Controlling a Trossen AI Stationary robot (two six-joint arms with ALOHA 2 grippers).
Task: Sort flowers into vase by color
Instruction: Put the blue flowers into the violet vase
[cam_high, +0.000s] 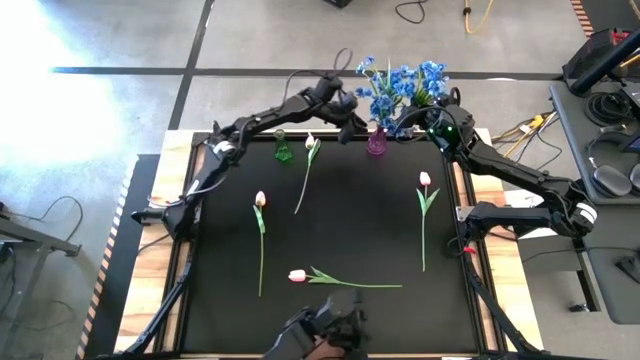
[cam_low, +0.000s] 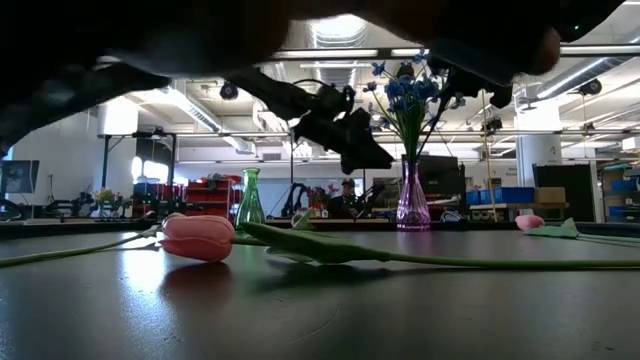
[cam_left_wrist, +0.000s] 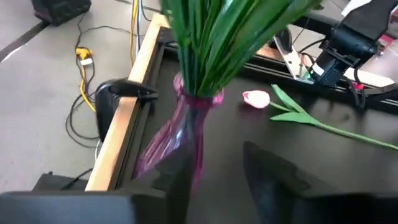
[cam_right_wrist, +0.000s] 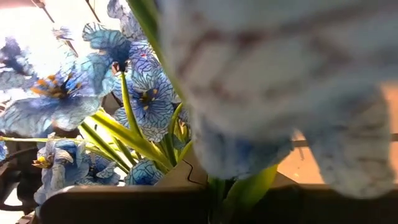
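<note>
A purple vase stands at the table's far edge and holds a bunch of blue flowers. My left gripper hovers open just left of it, and the vase stands right before its fingers; whether they touch it I cannot tell. My right gripper is shut among the blue blossoms, right of the vase. A small green vase stands empty at far left. A white tulip and three pink tulips lie flat on the mat. My right gripper is shut on a green stem of the blue flowers, high up among the blossoms and above the vase's mouth. It comes in about level from the table's right side. A blurred blossom close to the camera hides the fingertips and the exact hold.
Wooden rails frame the black mat. A dark device sits at the middle of the near edge. The mat's middle between the tulips is bare. Cables lie on the floor beyond the far edge.
</note>
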